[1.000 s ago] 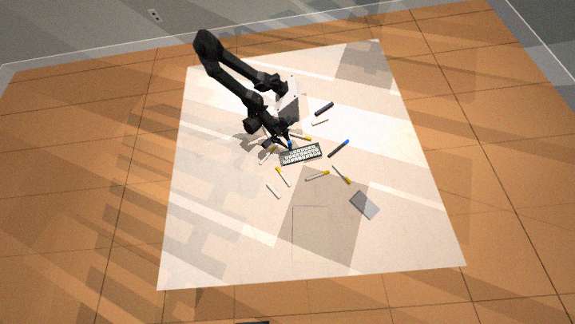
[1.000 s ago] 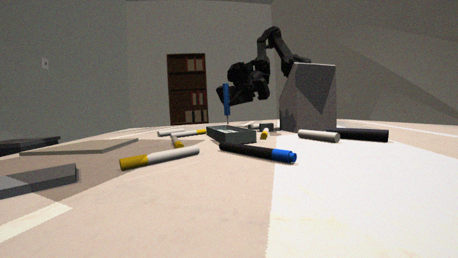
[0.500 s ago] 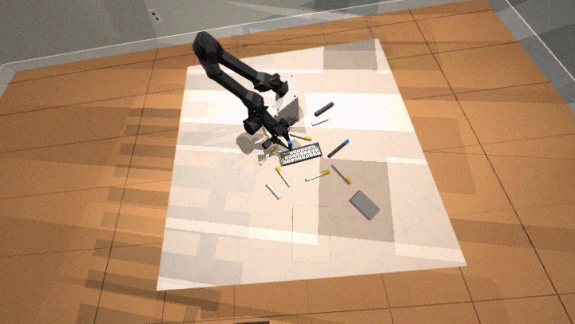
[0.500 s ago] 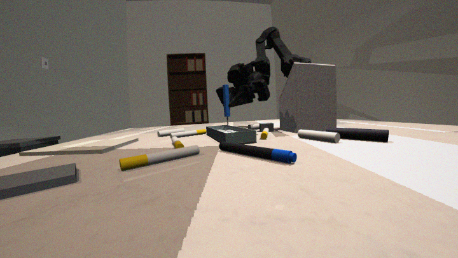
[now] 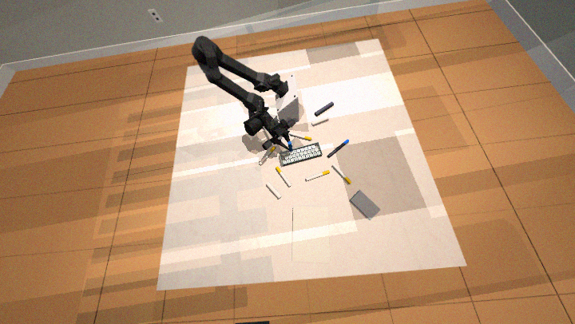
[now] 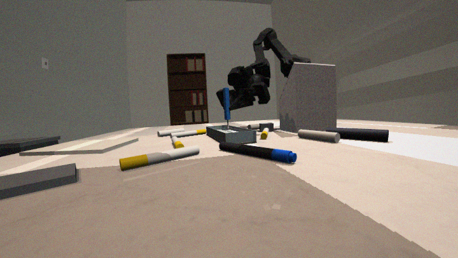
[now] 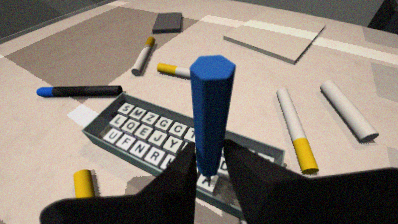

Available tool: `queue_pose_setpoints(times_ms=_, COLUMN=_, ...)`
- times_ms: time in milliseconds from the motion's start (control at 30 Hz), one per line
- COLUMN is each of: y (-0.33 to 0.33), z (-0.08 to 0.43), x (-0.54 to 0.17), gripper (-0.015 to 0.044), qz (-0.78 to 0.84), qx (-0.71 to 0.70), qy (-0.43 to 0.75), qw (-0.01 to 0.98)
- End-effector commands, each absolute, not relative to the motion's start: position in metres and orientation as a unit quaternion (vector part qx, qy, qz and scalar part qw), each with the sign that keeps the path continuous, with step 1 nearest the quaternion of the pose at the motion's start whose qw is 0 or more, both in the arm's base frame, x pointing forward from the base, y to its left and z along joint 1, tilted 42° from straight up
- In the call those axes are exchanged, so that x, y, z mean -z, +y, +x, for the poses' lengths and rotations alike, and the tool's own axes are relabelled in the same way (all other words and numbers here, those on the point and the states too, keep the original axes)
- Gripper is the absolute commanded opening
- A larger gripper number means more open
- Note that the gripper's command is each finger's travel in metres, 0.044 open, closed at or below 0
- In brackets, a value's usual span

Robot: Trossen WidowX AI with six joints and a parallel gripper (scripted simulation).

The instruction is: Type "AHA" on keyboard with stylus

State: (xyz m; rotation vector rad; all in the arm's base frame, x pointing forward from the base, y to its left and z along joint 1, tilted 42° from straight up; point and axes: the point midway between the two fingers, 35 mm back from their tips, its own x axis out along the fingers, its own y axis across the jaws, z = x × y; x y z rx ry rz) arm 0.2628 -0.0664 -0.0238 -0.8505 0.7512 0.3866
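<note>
My gripper (image 5: 289, 148) (image 6: 226, 107) (image 7: 209, 147) is shut on the blue stylus (image 5: 290, 145) (image 6: 226, 100) (image 7: 212, 105) and holds it nearly upright, thin tip down. The keyboard (image 5: 302, 154) (image 6: 242, 137) (image 7: 143, 132) is a grey-green tray with white letter keys. The stylus tip is low over the keyboard, at the A key (image 7: 206, 184) in the wrist view. Whether the tip touches or presses that key cannot be told. The fingers and stylus cover several keys; the one right of R is partly hidden and its letter is hard to read.
A black pen with a blue cap (image 5: 338, 148) (image 6: 256, 152) (image 7: 80, 91) and several white-and-yellow markers lie around the keyboard. A grey block (image 5: 364, 204) (image 7: 167, 23) and a thin pale slab (image 7: 280, 42) lie farther off. The arm's pedestal (image 6: 308, 97) stands behind the keyboard.
</note>
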Motion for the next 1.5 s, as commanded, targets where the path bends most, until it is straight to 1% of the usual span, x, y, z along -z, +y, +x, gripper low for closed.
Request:
queue_pose_setpoints(times_ms=0, y=-0.067, z=0.262, x=0.026, gripper=0.0081, qz=-0.400, qx=-0.186, qy=0.352, qw=0.826)
queue_pose_setpoints(times_ms=733, y=-0.069, z=0.262, x=0.029, gripper=0.0081, qz=-0.400, qx=-0.186, qy=0.352, qw=0.825)
queue_pose_setpoints(times_ms=1300, y=-0.044, z=0.264, x=0.001, gripper=0.0081, qz=-0.400, qx=-0.185, qy=0.352, qw=0.826)
queue_pose_setpoints(times_ms=1433, y=-0.045, z=0.264, x=0.004, gripper=0.0085, qz=-0.400, qx=-0.189, qy=0.350, qw=0.826)
queue_pose_setpoints(times_ms=1467, y=-0.045, z=0.264, x=0.004, gripper=0.0078, qz=-0.400, qx=-0.189, qy=0.350, qw=0.826)
